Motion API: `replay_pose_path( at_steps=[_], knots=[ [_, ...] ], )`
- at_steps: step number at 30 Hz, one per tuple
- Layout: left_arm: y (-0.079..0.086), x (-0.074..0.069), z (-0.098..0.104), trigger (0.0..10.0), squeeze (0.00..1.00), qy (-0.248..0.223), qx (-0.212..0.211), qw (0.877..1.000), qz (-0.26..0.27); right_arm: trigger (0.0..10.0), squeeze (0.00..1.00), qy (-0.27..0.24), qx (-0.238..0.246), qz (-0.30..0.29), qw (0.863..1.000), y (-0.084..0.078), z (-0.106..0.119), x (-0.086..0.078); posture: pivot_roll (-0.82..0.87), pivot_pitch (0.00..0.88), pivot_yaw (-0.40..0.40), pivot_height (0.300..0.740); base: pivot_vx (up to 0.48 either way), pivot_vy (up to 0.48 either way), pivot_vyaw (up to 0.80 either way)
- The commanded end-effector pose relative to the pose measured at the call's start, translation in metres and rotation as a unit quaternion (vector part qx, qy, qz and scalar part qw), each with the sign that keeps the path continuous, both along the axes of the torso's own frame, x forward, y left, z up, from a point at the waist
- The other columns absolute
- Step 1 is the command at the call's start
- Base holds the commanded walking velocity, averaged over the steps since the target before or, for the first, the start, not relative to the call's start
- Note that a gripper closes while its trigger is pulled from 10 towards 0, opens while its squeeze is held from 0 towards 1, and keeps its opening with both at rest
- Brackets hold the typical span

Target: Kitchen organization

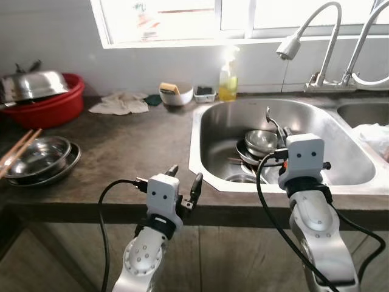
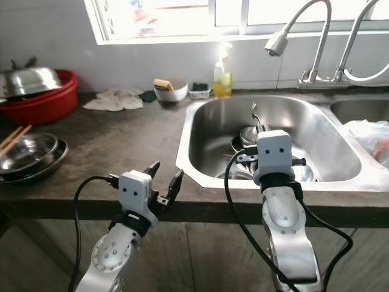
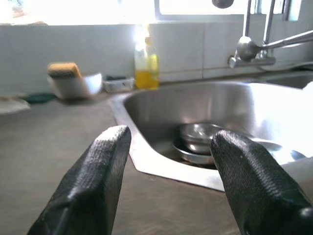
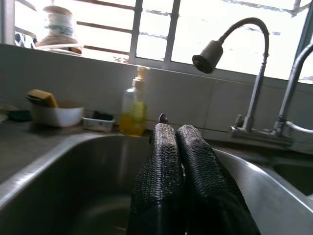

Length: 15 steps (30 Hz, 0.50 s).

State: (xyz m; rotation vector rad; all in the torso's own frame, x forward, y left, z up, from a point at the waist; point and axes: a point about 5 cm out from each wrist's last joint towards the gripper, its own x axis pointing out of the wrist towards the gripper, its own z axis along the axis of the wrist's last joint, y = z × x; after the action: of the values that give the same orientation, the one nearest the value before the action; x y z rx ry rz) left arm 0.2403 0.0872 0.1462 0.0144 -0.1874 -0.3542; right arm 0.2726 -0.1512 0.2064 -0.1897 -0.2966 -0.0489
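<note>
left pincer (image 1: pixel 184 178) spread over counter edge, right pincer (image 4: pixel 182 147) closed over sink (image 1: pixel 316 121)

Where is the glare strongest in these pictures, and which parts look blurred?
Left eye view: the window is overexposed, washing out the soap bottle. Left wrist view: the near fingers look soft. Right wrist view: fingers sharp, panes blown white.
</note>
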Motion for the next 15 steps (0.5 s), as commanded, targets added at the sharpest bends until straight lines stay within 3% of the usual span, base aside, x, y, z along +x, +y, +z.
replay_pose_path(
  at_steps=[1,12,15],
  knots=[
    [0.006,0.0,0.002,10.0,0.0,-0.009,0.012,1.0,0.011,10.0,0.0,-0.008,0.003,0.018,1.0,0.007,0.007,0.003,0.07,0.002,-0.014,0.74,0.255,-0.405,0.0],
    [0.006,0.001,-0.001,10.0,0.0,-0.004,0.021,1.0,0.015,10.0,0.0,-0.001,-0.01,0.023,1.0,-0.001,0.019,0.016,0.06,0.007,-0.015,0.74,0.0,-0.416,0.0],
    [0.007,0.002,-0.002,10.0,0.0,0.001,0.018,1.0,0.02,10.0,0.0,0.015,-0.028,0.036,0.999,-0.008,0.026,0.025,0.06,0.01,-0.016,0.74,0.343,-0.318,0.0]
  ],
)
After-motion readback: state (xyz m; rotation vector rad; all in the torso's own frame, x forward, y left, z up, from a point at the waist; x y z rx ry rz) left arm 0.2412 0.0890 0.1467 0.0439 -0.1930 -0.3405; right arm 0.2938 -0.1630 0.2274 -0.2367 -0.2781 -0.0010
